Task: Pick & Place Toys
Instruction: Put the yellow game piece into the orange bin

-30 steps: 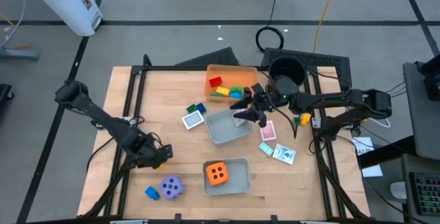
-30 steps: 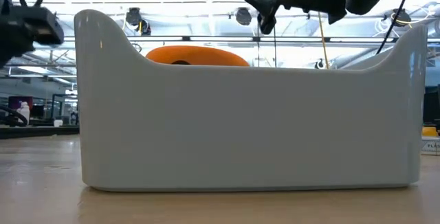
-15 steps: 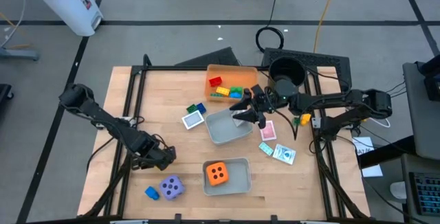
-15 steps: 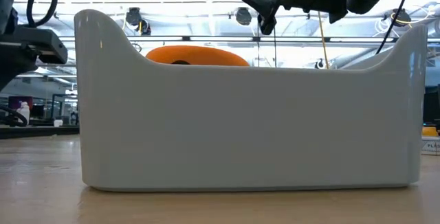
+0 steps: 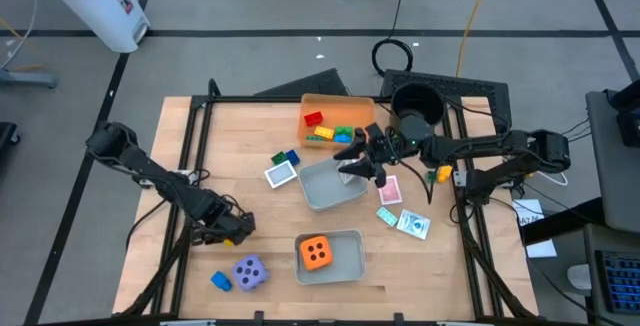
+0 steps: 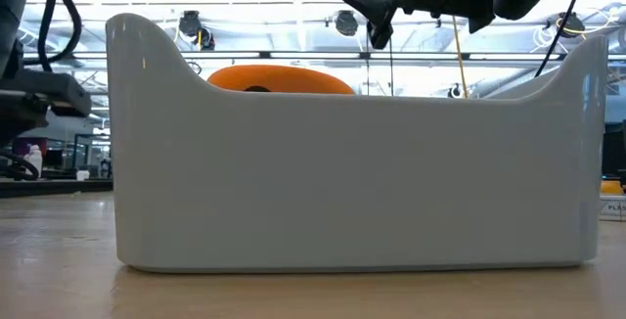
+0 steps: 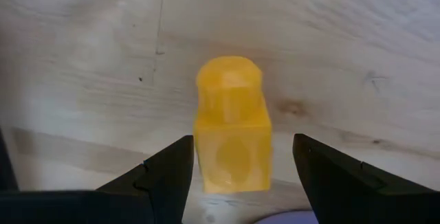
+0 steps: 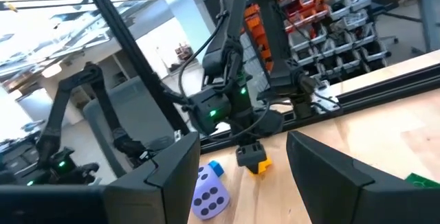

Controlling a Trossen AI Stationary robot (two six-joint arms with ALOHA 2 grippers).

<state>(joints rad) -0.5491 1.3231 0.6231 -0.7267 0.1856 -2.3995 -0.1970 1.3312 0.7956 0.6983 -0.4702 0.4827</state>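
A small yellow brick (image 7: 232, 138) lies on the bare wood near the table's left side. My left gripper (image 5: 236, 229) points down over it, open, one finger on each side; a gap shows on one side and the other finger (image 7: 172, 172) is close, touching or not I cannot tell. My right gripper (image 5: 352, 156) hangs open and empty above a grey tray (image 5: 330, 186). An orange die (image 5: 317, 252) sits in a second grey tray (image 5: 350, 266). A purple die (image 5: 249, 272) and a blue brick (image 5: 220, 281) lie at the near left.
An orange tray (image 5: 335, 100) with several bricks stands at the back, a black pot (image 5: 415, 104) beside it. Pink and teal cards (image 5: 391, 192) lie right of the middle tray; a white card (image 5: 281, 174) and two bricks (image 5: 286, 157) lie left of it.
My left gripper has sunk toward the table over the yellow brick, drifting a little toward the near edge; its finger gap looks the same. The brick and the other toys have stayed where they were.
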